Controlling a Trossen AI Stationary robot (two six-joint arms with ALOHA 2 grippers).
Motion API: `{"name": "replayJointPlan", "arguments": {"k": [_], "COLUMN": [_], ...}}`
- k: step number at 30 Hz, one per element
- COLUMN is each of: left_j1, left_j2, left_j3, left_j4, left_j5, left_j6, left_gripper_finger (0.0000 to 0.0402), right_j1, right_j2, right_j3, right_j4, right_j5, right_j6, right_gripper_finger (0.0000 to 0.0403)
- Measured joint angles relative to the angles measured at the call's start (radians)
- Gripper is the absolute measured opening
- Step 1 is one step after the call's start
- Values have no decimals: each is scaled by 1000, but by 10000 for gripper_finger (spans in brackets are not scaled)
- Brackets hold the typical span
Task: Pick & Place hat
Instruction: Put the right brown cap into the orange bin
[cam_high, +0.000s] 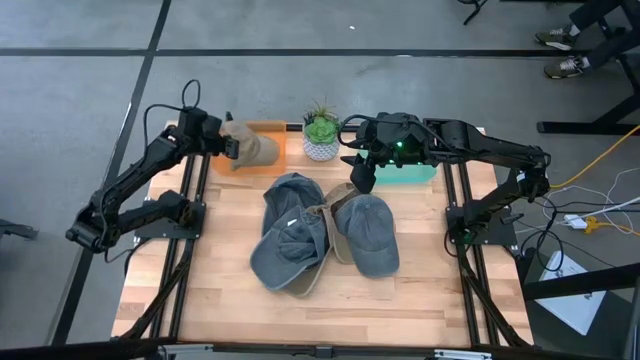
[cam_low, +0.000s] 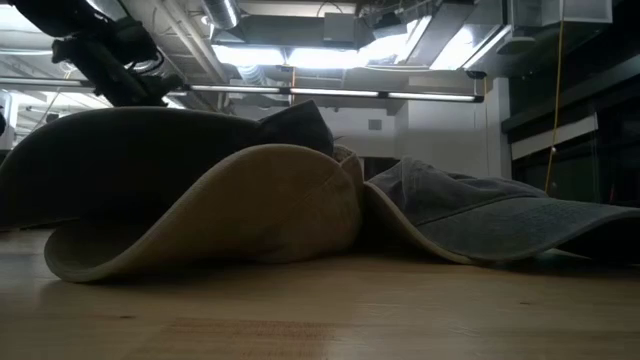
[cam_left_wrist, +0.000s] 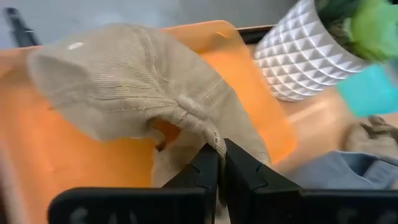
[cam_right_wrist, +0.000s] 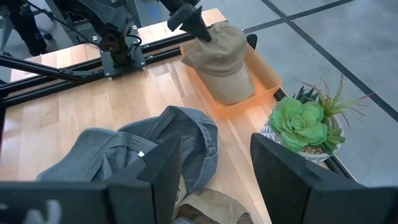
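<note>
The left end effector (cam_high: 236, 148) is pinched tight on the fabric of a tan hat (cam_high: 256, 148), its two dark fingers (cam_left_wrist: 205, 171) pressed together on a fold of the cloth in the left wrist view. The hat hangs from that grip over an orange bin (cam_high: 270, 128) at the far left of the desk (cam_high: 220, 290), and whether it touches the bin floor cannot be told. Just beside the bin stands a small plant (cam_high: 321, 128) in a white faceted pot (cam_left_wrist: 298, 53). The right end effector (cam_high: 357, 170) hovers at the far right side above a teal bin (cam_high: 420, 174), its fingers (cam_right_wrist: 283, 168) spread apart with nothing between them. In front of both bins, near the middle of the desk, lies a heap of hats: a grey hat (cam_high: 293, 195) at the far side, a second grey hat (cam_high: 288, 258) nearer the front with its tan underbrim showing, and a third grey hat (cam_high: 368, 232) to the right, all touching or overlapping. A tan brim (cam_high: 335, 205) shows between them. In the low view the tan brim (cam_low: 210, 215) curves up from the desk in front, with a grey one (cam_low: 490, 215) lying beside it.
</note>
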Motion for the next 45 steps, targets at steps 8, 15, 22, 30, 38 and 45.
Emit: {"name": "replayJointPlan", "arguments": {"k": [8, 15, 22, 30, 38, 45], "left_j1": [1, 2, 2, 2, 2, 2], "left_j2": [-61, -86, -85, -85, -85, -85], "left_j3": [34, 88, 100, 100, 100, 100], "left_j4": [-40, -56, -116, -165, -145, -148], "left_j5": [-76, -89, -64, -64, 11, 15], "left_j6": [7, 15, -61, -45, -54, -98], "left_gripper_finger": [41, 96, 174, 237, 245, 241], "right_j1": [0, 0, 0, 0, 0, 0], "right_j2": [0, 0, 0, 0, 0, 0], "right_j3": [0, 0, 0, 0, 0, 0], "right_j4": [0, -1, -2, -33, -38, -38], "right_j5": [-1, -1, -1, -1, -1, -1], "right_j6": [0, 0, 0, 8, 8, 8], "right_gripper_finger": [189, 189, 189, 189, 189, 189]}}
